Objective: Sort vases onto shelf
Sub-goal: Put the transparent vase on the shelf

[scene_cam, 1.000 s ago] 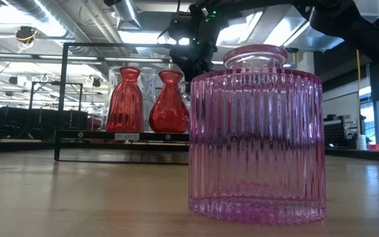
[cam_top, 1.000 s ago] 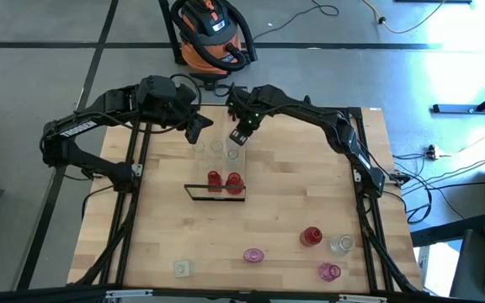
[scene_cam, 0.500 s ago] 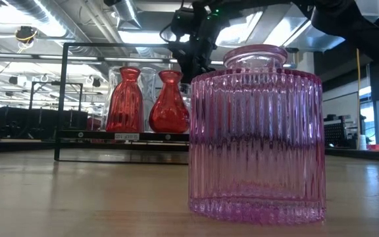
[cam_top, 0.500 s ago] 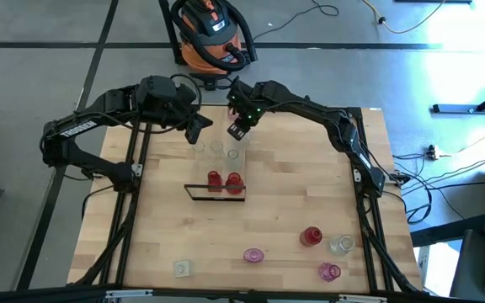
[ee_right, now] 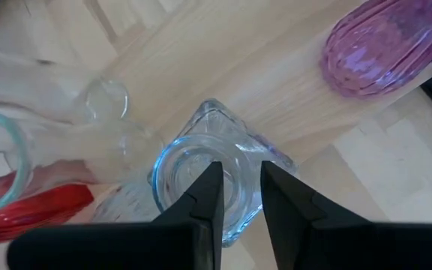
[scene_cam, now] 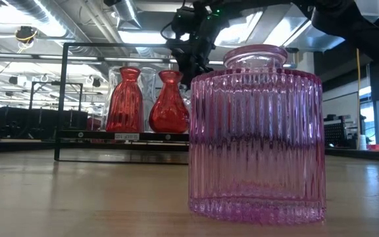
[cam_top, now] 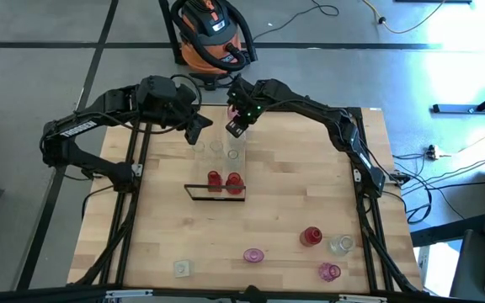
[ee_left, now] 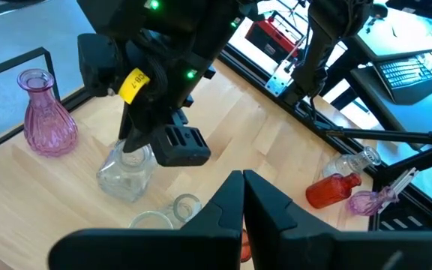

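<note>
Noting a pink ribbed vase (scene_cam: pixel 255 131) standing upright closest to the low camera, looking empty. Judging it as rigid, thick-walled glass: fairly light, slick, breakable, best taken at the narrow neck or by the rim.

Logging four more vases near the front edge: a clear one (cam_top: pixel 181 268), a red one (cam_top: pixel 311 236) standing upright, a clear one (cam_top: pixel 341 244) just beside it and a pink one (cam_top: pixel 330 271). All waiting for sorting.

Moving to mid-table: marking the shelf (cam_top: pixel 200 194) carrying two red vases (cam_top: pixel 214 178) side by side, both upright and empty.

Going behind the shelf: spotting three clear vases in a row, whether on the plank or the tabletop unclear. Tagging the right gripper (ee_right: pixel 240 168) hanging over the square clear vase (ee_right: pixel 182 169), jaws part-spread astride its rim, not looking clamped. Seeing nothing inside that vase.

Flagging a pink bottle vase (ee_left: pixel 47 112) just beyond. Recording the left gripper (ee_left: pixel 241 175) waiting near the far edge, jaws pressed together, holding nothing.
</note>
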You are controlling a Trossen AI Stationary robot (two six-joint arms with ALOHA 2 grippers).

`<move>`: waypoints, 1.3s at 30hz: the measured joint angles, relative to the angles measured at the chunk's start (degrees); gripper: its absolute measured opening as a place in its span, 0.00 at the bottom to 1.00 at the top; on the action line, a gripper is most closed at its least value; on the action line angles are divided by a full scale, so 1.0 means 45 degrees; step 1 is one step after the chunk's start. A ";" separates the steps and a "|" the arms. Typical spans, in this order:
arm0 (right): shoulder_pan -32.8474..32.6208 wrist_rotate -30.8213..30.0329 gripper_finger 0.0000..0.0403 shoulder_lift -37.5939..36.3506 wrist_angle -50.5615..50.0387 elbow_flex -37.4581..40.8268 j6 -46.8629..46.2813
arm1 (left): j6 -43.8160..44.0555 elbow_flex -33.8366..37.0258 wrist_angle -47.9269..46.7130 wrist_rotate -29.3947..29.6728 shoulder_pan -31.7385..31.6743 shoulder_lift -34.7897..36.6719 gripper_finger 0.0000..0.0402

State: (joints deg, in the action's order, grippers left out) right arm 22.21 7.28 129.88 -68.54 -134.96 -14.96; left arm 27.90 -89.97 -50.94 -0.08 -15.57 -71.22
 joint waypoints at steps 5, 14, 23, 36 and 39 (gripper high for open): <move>0.0011 -0.0048 0.18 -0.0011 0.0412 -0.0005 0.0000 | -0.0024 -0.0005 0.0000 0.0005 0.0000 0.0000 0.00; 0.0011 -0.0322 0.18 -0.0020 0.0449 -0.0010 -0.0101 | -0.0024 -0.0002 0.0000 0.0005 0.0000 0.0000 0.00; 0.0011 -0.1004 0.18 -0.0029 0.0308 -0.0010 -0.0099 | -0.0023 -0.0001 0.0000 0.0005 0.0000 0.0000 0.00; -0.0009 -0.0610 0.18 -0.0269 0.0040 -0.0010 -0.0412 | -0.0015 0.0000 -0.0005 -0.0199 0.0005 0.0000 0.00; -0.0014 -0.0744 0.18 -0.0752 -0.0233 -0.0010 -0.0579 | -0.0015 -0.0001 -0.0003 -0.0199 0.0005 0.0000 0.00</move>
State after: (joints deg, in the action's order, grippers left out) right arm 22.15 3.93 126.50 -69.59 -135.00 -17.57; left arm 27.83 -89.98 -50.95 -0.97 -15.55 -71.22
